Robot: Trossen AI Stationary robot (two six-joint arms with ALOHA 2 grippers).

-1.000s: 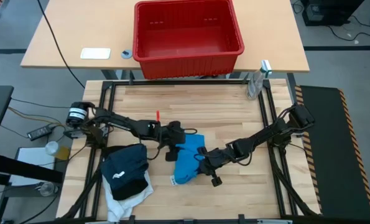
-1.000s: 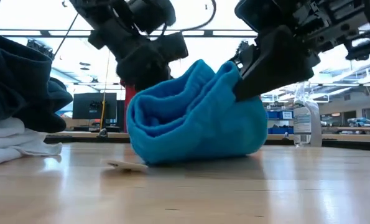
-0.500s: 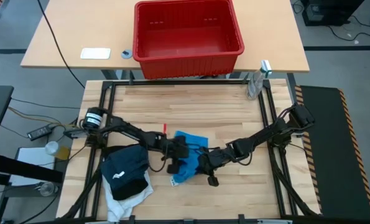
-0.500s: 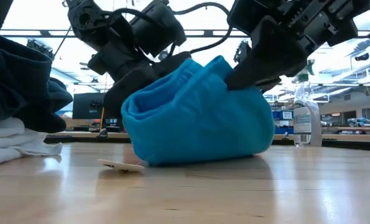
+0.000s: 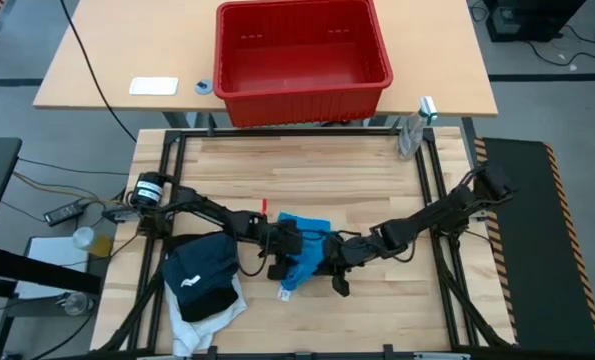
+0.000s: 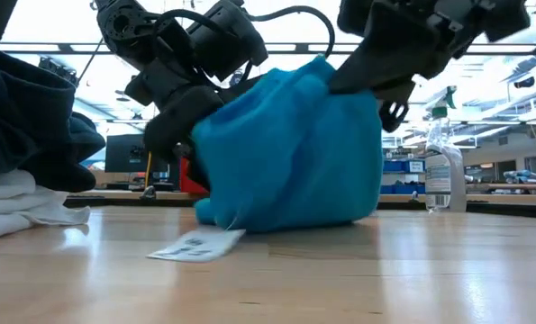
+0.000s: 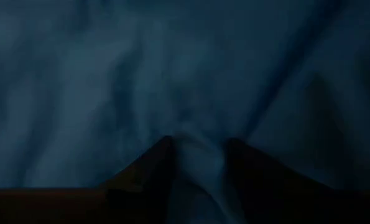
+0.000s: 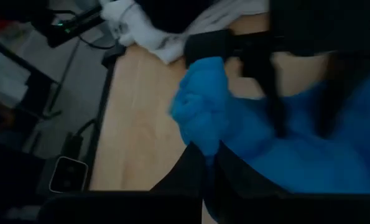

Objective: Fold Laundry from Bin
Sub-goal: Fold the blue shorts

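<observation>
The small bright blue garment [image 5: 303, 246] [image 6: 295, 162] is bunched into a tall lump at the table's middle, its lower part on the wood. A white tag [image 6: 197, 245] lies flat below its near left side. My left gripper [image 5: 284, 254] [image 7: 197, 158] is pushed into the lump's left side, part open. My right gripper [image 5: 328, 257] [image 8: 206, 155] is shut on the lump's top right. A dark navy garment [image 5: 202, 270] lies on a white one [image 5: 215, 312] at the near left. The red bin [image 5: 302, 100] stands beyond the far edge. My left gripper has a ridge of the blue cloth [image 7: 197, 171] gathered between its two fingers, on the lump's left side [image 6: 200, 148]. It comes slanting down from the table's left. How many layers, I cannot tell. My right gripper pinches a bunched fold of the blue garment [image 8: 200, 124] at its upper right edge [image 6: 326, 76]. The fingers come slanting down from the table's right. The cloth hangs below them, its bottom on the table.
A clear spray bottle [image 5: 413, 134] [image 6: 443, 171] stands at the far right corner of the wooden top. The black frame rails [image 5: 427, 200] run along the table's sides. Bare wood lies near and far of the blue lump.
My left gripper has come down and toward the near edge, into the blue garment's left side. My right gripper has rolled and risen a little, drawing the garment's top right edge up. The lump now stands taller and narrower, and the white tag shows more.
</observation>
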